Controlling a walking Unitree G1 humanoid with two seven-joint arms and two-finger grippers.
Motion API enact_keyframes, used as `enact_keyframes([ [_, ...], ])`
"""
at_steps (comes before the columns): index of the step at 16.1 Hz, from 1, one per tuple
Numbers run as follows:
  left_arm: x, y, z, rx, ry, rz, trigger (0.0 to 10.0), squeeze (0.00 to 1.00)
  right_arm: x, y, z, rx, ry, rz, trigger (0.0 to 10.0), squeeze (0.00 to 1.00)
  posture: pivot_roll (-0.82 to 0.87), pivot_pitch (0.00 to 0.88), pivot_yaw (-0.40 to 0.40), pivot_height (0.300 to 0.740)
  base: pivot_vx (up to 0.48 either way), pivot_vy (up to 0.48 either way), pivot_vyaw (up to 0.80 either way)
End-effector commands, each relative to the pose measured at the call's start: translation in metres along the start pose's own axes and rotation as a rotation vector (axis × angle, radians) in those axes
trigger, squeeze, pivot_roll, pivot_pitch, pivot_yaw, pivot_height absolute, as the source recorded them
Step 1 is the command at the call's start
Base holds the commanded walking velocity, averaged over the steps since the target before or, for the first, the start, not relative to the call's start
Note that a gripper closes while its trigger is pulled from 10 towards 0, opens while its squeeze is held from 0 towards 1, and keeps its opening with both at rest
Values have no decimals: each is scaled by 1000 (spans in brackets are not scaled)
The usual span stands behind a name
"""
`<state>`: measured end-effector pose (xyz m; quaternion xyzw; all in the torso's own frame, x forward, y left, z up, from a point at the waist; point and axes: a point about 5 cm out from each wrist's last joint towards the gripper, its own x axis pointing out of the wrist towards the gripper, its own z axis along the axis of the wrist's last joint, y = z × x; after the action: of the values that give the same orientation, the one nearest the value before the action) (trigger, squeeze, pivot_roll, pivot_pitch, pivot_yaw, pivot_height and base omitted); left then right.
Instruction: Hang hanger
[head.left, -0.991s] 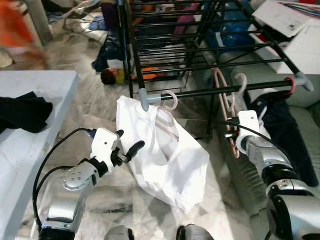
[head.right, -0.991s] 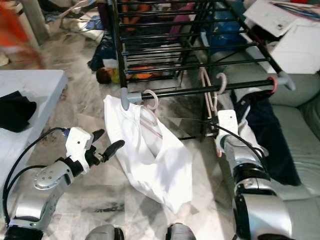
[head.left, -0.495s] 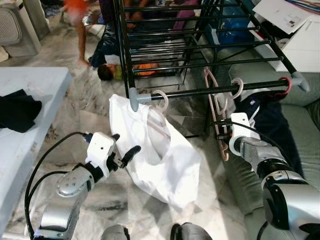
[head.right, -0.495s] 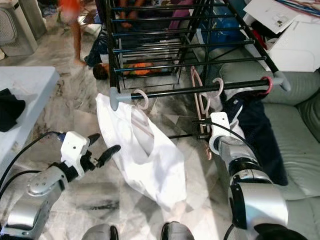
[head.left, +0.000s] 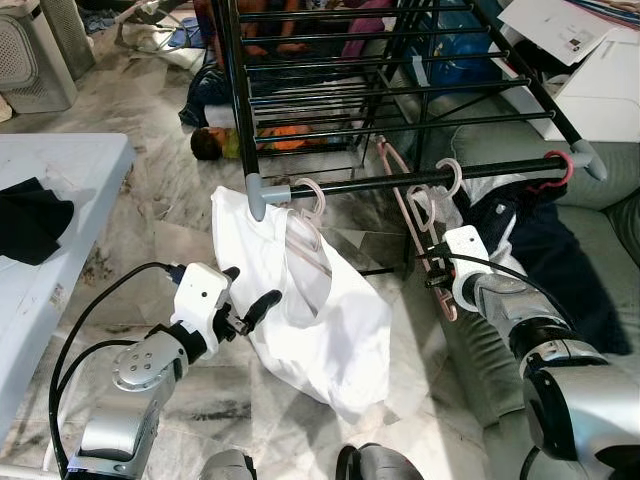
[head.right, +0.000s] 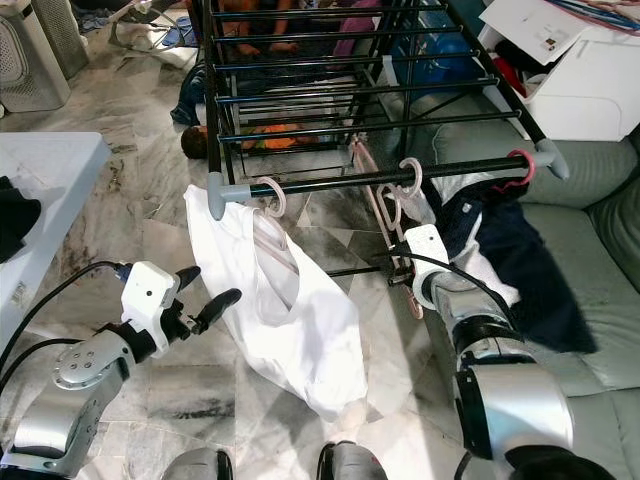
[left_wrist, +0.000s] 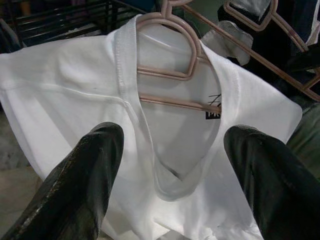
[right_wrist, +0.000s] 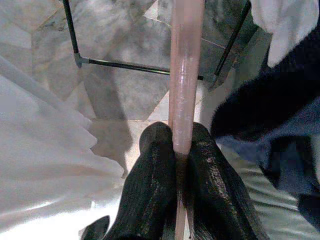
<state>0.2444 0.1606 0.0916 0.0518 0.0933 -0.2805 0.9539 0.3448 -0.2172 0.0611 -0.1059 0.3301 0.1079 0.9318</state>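
A black drying rack's front rail (head.left: 385, 183) carries three hangers, with a darker pink one at the right end. The one near the rail's left end (head.left: 308, 196) holds a white T-shirt (head.left: 320, 315) that droops toward the floor. Another, an empty pink hanger (head.left: 412, 215), has its hook over the rail further right. My right gripper (head.left: 437, 282) is shut on this hanger's lower bar (right_wrist: 184, 70), which is pinched between the black fingers (right_wrist: 155, 165). My left gripper (head.left: 251, 288) is open just left of the shirt, apart from it. In the left wrist view the shirt's collar (left_wrist: 165, 180) lies between its fingers.
A grey table (head.left: 70, 160) with a black garment (head.left: 28, 215) stands at my left. At my right is a green sofa (head.left: 610, 240) with dark blue clothes (head.left: 545, 250). Clothes and a toy (head.left: 215, 142) lie on the marble floor behind the rack.
The whole view has shifted, so the camera moved. An orange-clad person at the back left has gone from sight. Both grippers and the three hangers keep their places on the rail.
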Motion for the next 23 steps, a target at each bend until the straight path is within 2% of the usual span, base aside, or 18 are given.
enact_keyframes([
  [1,1,0,4,13,-6,6,10000,0,1,3,4,-20,9,1,10000,0,70,82,-50,740,0,0,0],
  [6,3,1,4,12,-8,8,10000,0,4,9,-3,-21,70,2,10000,0,75,76,-57,740,0,0,0],
  [9,3,0,3,6,-2,5,10000,0,3,7,-14,23,108,-9,10000,0,76,75,-58,740,0,0,0],
  [12,4,-2,2,0,5,-8,10000,0,1,3,-23,12,134,-24,10000,0,65,72,-58,740,0,0,0],
  [15,6,-3,2,-3,3,-11,10000,0,1,3,-24,12,124,-37,10000,0,62,64,-58,740,0,0,0],
  [18,8,-3,0,-8,5,-9,10000,0,3,4,-19,3,67,-82,10000,0,57,52,-55,740,0,0,0],
  [21,12,-3,1,-10,7,-14,10000,0,3,5,-27,91,42,-151,10000,0,38,42,-45,740,0,0,0],
  [22,13,-3,1,-11,6,-17,10000,0,4,6,-29,115,40,-151,10000,608,38,42,-45,740,0,0,0],
  [23,13,-3,1,-11,6,-17,10000,0,4,6,-29,115,40,-151,10000,608,38,42,-45,740,0,0,0],
])
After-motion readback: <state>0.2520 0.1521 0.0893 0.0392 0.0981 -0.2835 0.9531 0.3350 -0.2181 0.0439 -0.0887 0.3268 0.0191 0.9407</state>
